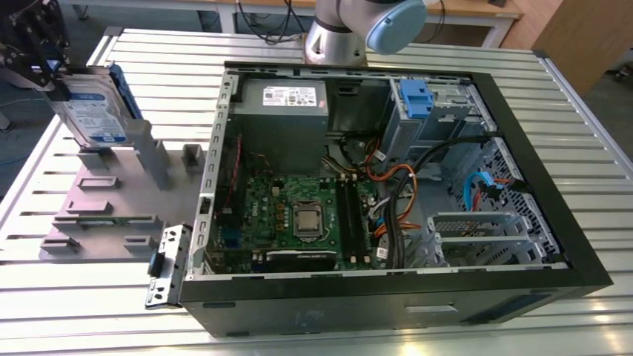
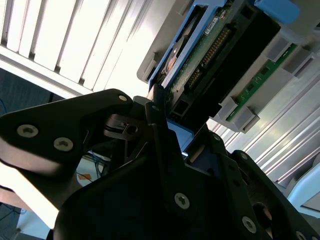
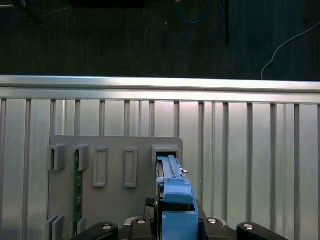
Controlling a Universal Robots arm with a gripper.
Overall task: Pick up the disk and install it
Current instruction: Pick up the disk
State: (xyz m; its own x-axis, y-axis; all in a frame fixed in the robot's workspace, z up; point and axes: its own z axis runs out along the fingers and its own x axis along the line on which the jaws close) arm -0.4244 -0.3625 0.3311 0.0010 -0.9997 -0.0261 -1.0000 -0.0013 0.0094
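Note:
The disk stands upright on its edge at the exterior view's left, silver with a white-and-blue label and a blue carrier bracket. Its lower edge is just over a slot of the grey holder plate. My gripper is shut on the disk's upper part. In the first wrist view the disk shows edge-on, blue bracket toward the camera, between the black fingers of the gripper, above the holder slot. In the second wrist view the disk shows its green circuit-board side beyond the fingers.
An open computer case lies at the exterior view's right of the holder, with a grey power supply, a drive cage with a blue latch, a motherboard and cables. The arm's base stands behind it. A green memory stick sits in the holder.

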